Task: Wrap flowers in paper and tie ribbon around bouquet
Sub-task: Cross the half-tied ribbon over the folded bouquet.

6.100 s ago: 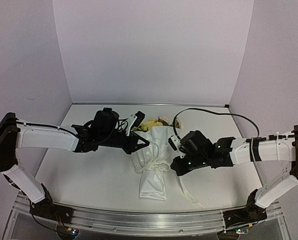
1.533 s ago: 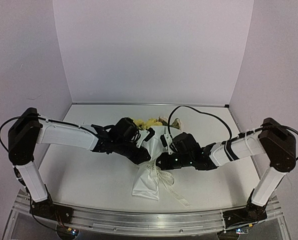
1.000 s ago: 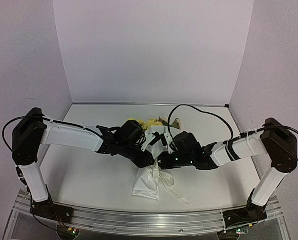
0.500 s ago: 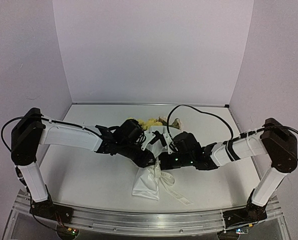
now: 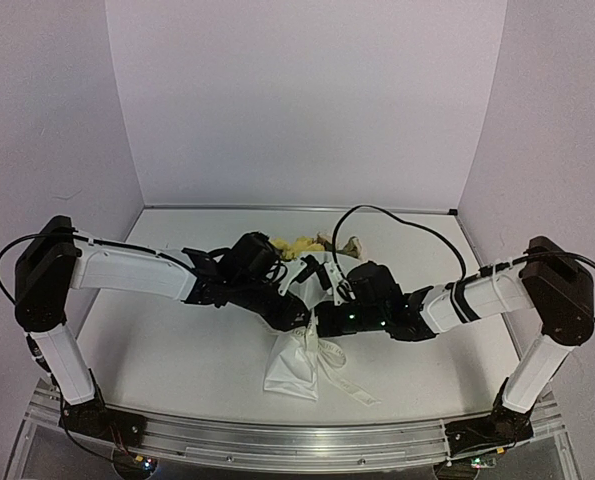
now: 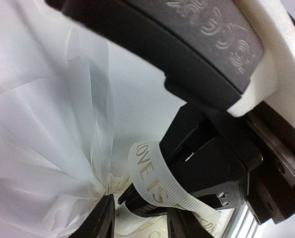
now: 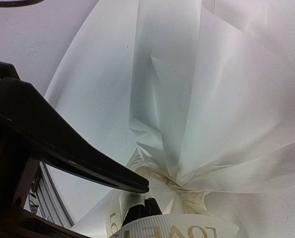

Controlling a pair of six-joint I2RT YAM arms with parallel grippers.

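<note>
The bouquet (image 5: 295,358) lies mid-table, a white paper (image 7: 211,99) cone with the yellow and cream flowers (image 5: 299,245) at its far end. The cream ribbon (image 6: 157,179) is knotted round the pinched neck, and one tail (image 5: 355,386) trails toward the front edge. Both grippers meet at that neck. My left gripper (image 6: 140,207) stands open, straddling the ribbon band and the right gripper's tips. My right gripper (image 7: 143,204) is shut, and the lettered ribbon (image 7: 173,231) loops over its fingertips. In the top view the left gripper (image 5: 299,317) and right gripper (image 5: 323,322) nearly touch.
A black cable (image 5: 407,222) arcs over the table behind the right arm. The metal rail (image 5: 297,440) runs along the near edge. Lilac walls close in the back and both sides.
My left gripper's jaws have spread wider at the bouquet's neck. The right gripper stays shut at the ribbon. Both arms have moved in closer.
</note>
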